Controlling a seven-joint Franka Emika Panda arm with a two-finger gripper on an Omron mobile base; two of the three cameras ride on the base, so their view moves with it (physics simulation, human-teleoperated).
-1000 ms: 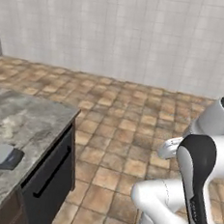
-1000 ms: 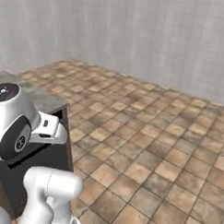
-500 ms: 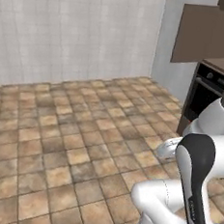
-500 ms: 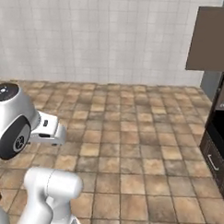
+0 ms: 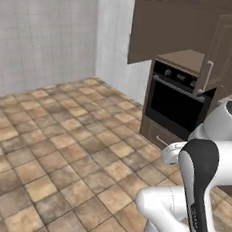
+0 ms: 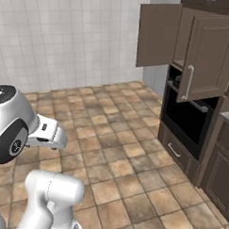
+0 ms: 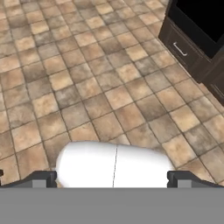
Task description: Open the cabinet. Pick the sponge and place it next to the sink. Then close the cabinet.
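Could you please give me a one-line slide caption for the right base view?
Cabinet doors stand open above the black oven, across the tiled floor.

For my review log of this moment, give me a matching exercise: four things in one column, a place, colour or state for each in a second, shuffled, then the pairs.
Things:
1. cabinet
2. oven
3. floor
4. gripper

Descriptions:
A. brown tiles
B. black, below the cabinet
C. both doors swung open
D. open, holding nothing, above the floor

Pairs: 1-C, 2-B, 3-A, 4-D
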